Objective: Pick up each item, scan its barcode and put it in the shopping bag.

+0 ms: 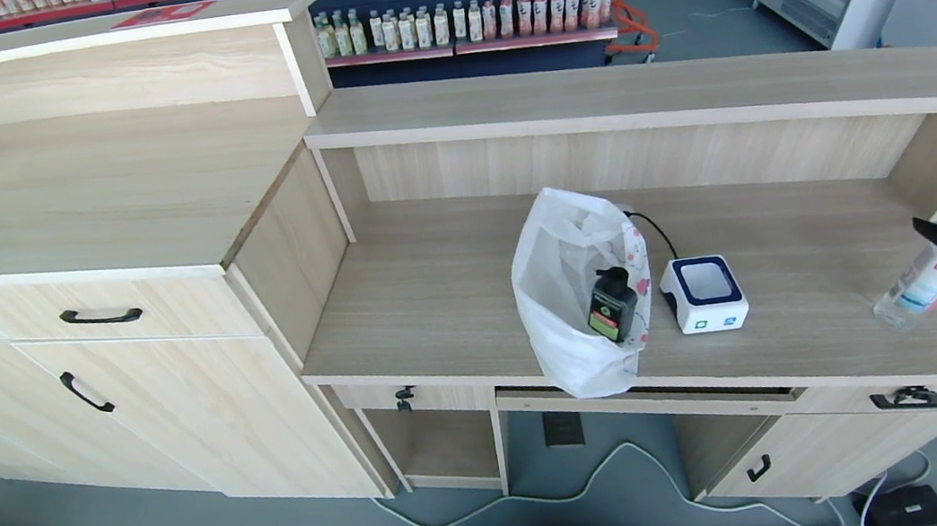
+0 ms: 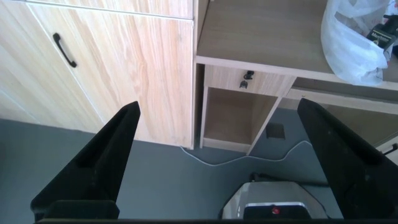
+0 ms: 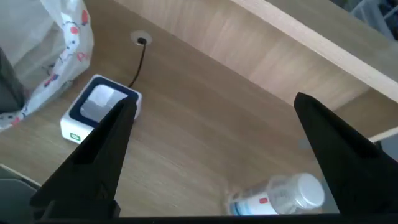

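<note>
Indoors, shop shelves [image 1: 473, 22] behind wooden counter [image 1: 455, 301], shopping bag [image 1: 560, 269] beside scanner [image 1: 703, 294], left tool [image 2: 217, 106] spread, right tool [image 3: 214, 99] spread by bottle [image 3: 280, 196].

Wide stretch of desk [image 1: 802, 255] between scanner [image 1: 703, 294] and standing bottle [image 1: 924, 284] gives passage. The shopping bag [image 1: 562, 287] stands just beside the scanner's left, mouth open upward. Upper shelf [image 1: 681, 90] caps the desk's rear wall.
</note>
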